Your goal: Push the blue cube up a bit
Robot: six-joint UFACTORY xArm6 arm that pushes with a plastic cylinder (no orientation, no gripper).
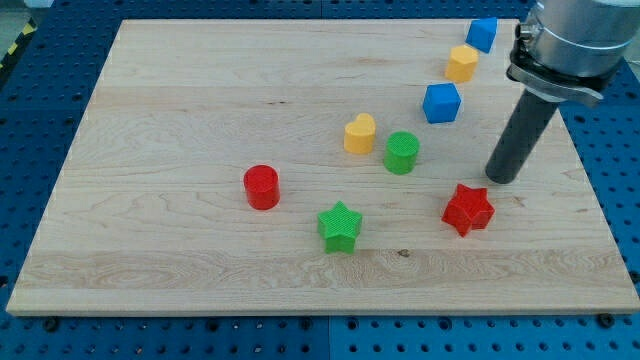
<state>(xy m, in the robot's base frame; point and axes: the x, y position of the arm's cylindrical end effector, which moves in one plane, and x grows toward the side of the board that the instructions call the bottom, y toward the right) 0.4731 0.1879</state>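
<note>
The blue cube sits on the wooden board in the upper right part. My tip rests on the board below and to the right of the cube, apart from it and just above the red star. A second blue block lies near the view's top right, with a yellow hexagonal block between it and the blue cube.
A yellow heart block and a green cylinder sit left of my tip. A red cylinder and a green star lie lower left. The board's right edge is close to my tip.
</note>
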